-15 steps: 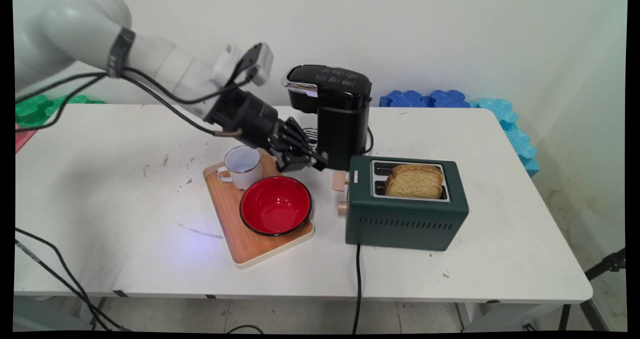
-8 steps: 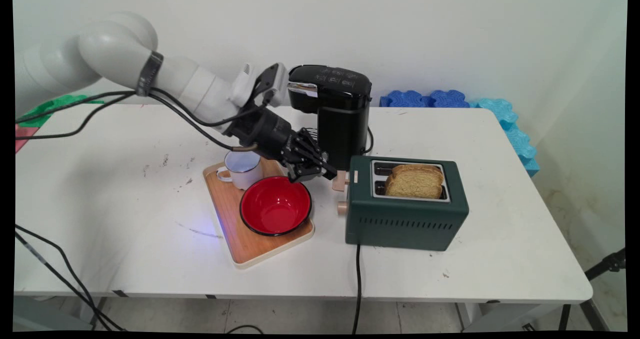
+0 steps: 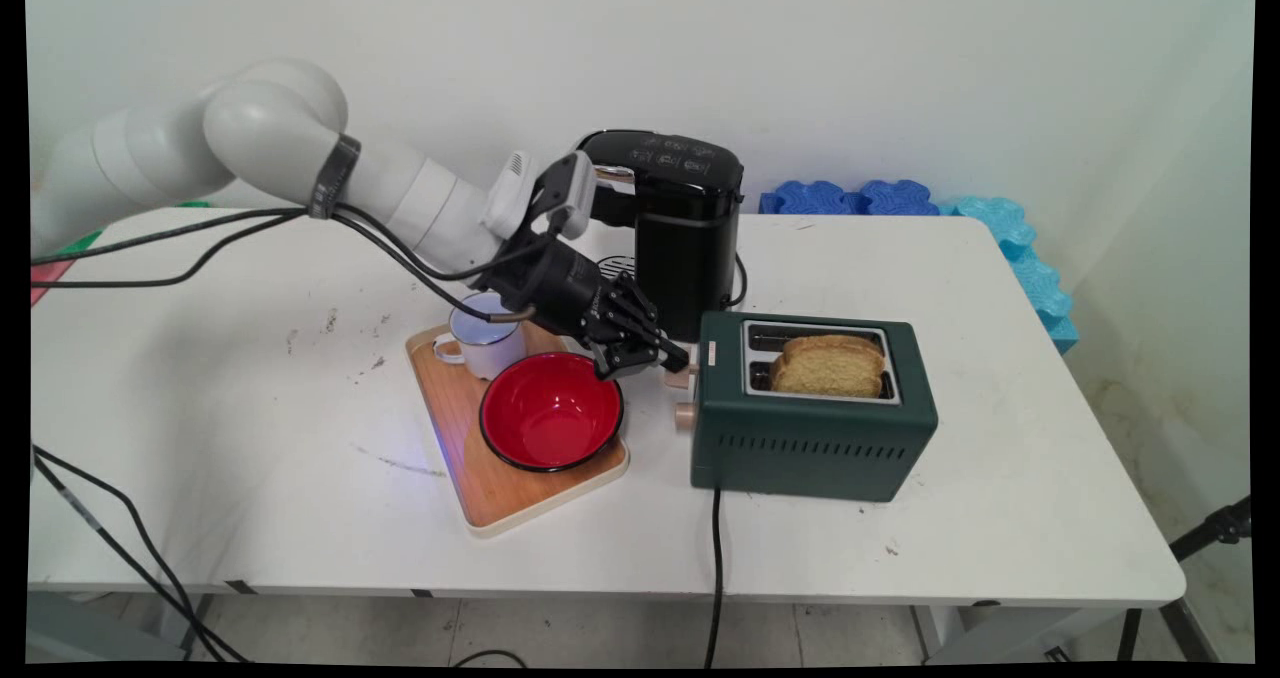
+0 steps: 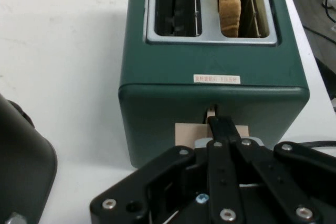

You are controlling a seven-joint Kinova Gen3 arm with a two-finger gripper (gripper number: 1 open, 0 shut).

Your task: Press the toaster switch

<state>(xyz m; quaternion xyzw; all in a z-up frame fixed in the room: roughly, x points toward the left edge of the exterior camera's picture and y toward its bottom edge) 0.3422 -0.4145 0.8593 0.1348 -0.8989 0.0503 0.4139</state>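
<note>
White-table scene, left to right. A white enamel mug [image 3: 484, 335] and a glossy red bowl [image 3: 551, 410], both showing nothing inside, stand on a rectangular wooden tray [image 3: 470, 458]. The black two-finger gripper [image 3: 676, 361], fingers drawn together with no gap visible, presses its tips on the beige lever tab [image 4: 185, 132] on the end face of the dark green two-slot toaster [image 3: 812, 428]. In the hand view the fingers [image 4: 223, 129] lie over the tab, just beneath the lever slot. A slice of brown bread [image 3: 830, 363] stands in the nearer slot; the other slot holds nothing. A black pod coffee machine [image 3: 675, 223] stands just behind the gripper.
</note>
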